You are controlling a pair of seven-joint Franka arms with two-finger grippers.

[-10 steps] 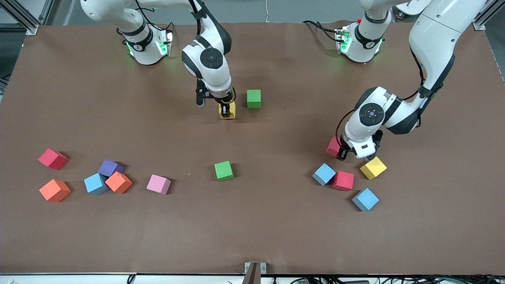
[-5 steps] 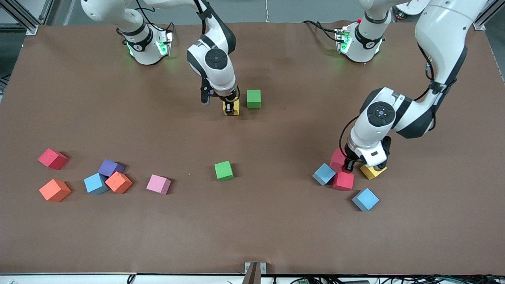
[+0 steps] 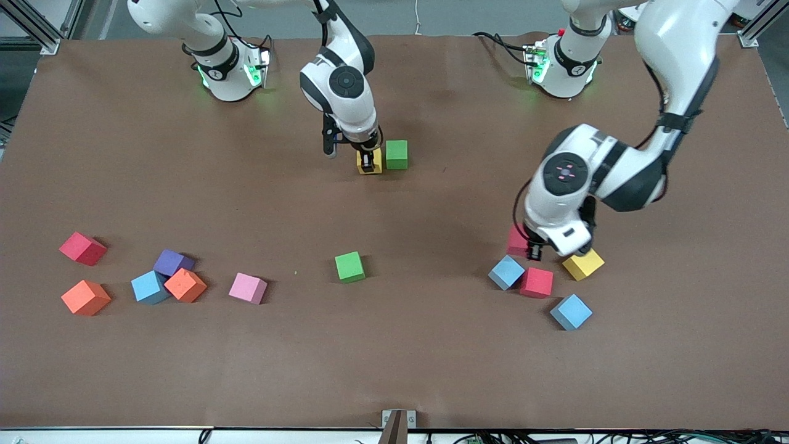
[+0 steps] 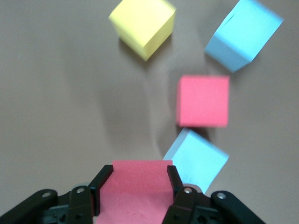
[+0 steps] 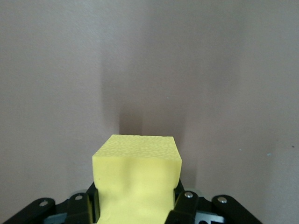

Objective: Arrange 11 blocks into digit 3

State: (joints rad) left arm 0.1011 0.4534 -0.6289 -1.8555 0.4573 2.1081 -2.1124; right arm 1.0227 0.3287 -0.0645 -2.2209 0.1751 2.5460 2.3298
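My right gripper (image 3: 368,164) is shut on a yellow block (image 3: 368,161) and holds it low, right beside a green block (image 3: 396,154). In the right wrist view the yellow block (image 5: 136,168) fills the jaws of the right gripper (image 5: 136,191). My left gripper (image 3: 534,250) is shut on a red block (image 3: 516,240), above a cluster of loose blocks. The left wrist view shows this red block (image 4: 135,191) in the left gripper (image 4: 135,170), over a blue block (image 4: 196,161), a red block (image 4: 203,101), a yellow block (image 4: 142,25) and another blue block (image 4: 243,33).
Loose blocks lie nearer the front camera: green (image 3: 349,267), pink (image 3: 248,288), orange (image 3: 185,285), purple (image 3: 172,262), blue (image 3: 150,287), orange (image 3: 85,297), red (image 3: 82,248). Under the left arm lie blue (image 3: 506,272), red (image 3: 535,282), yellow (image 3: 582,263) and blue (image 3: 571,311).
The right gripper has carried the yellow block up against the green block. The left gripper has closed on the red block and come up with it.
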